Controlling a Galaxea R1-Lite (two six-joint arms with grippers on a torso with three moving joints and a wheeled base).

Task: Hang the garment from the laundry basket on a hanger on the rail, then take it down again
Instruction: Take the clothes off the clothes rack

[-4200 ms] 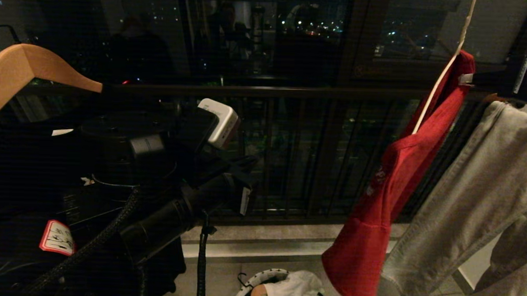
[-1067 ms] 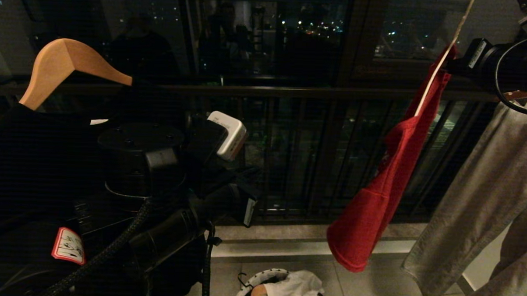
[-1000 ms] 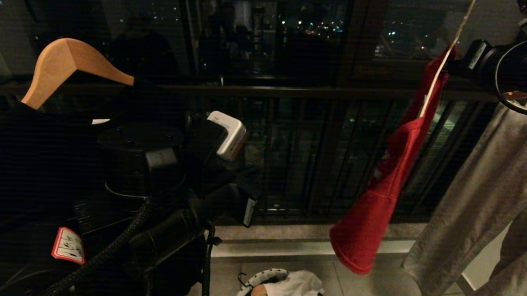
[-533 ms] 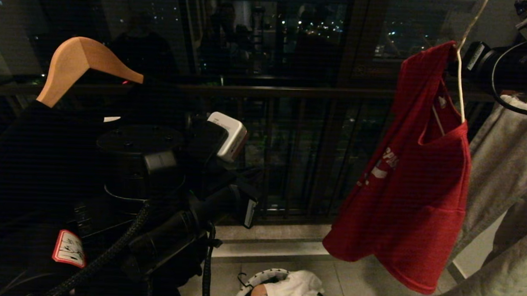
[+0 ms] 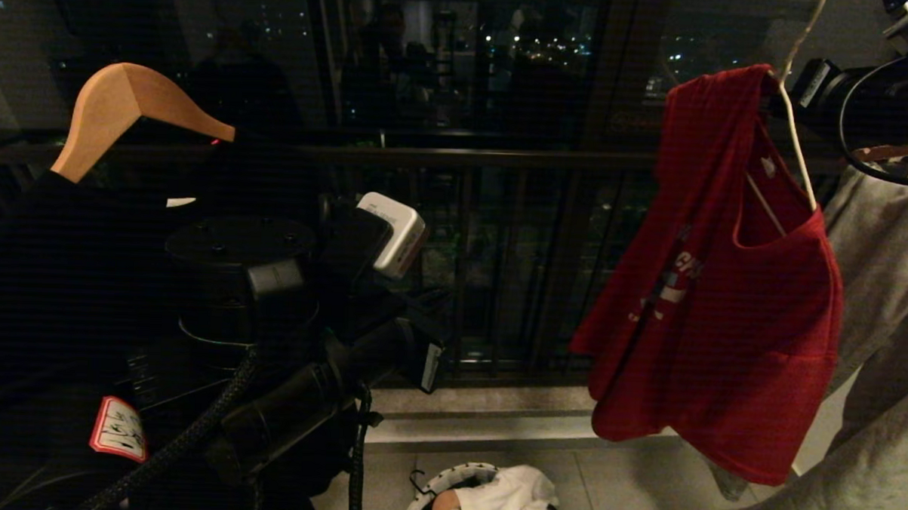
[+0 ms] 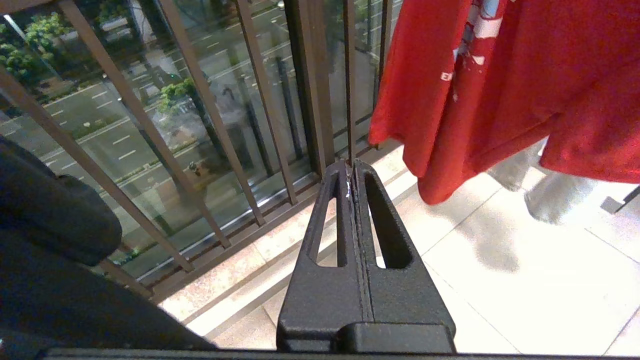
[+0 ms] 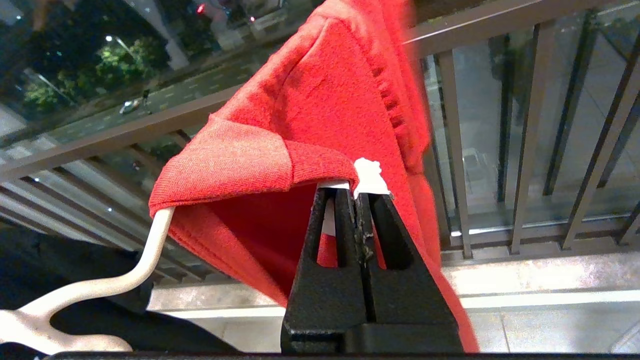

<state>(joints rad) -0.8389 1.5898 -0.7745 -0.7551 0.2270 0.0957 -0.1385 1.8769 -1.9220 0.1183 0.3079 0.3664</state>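
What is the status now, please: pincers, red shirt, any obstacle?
Right pincer shut on shirt's white label, shirt hanging from white hanger. Left pincer shut, empty, low near railing. Grey clothes close beside shirt.

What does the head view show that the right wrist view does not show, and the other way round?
Only the head view shows the laundry basket on the floor with a white cloth in it, the wooden hanger carrying a black shirt, and the left arm held low. Only the right wrist view shows the right gripper's jaws shut on the shirt's white label. Both show the red T-shirt on the white hanger and the balcony railing.
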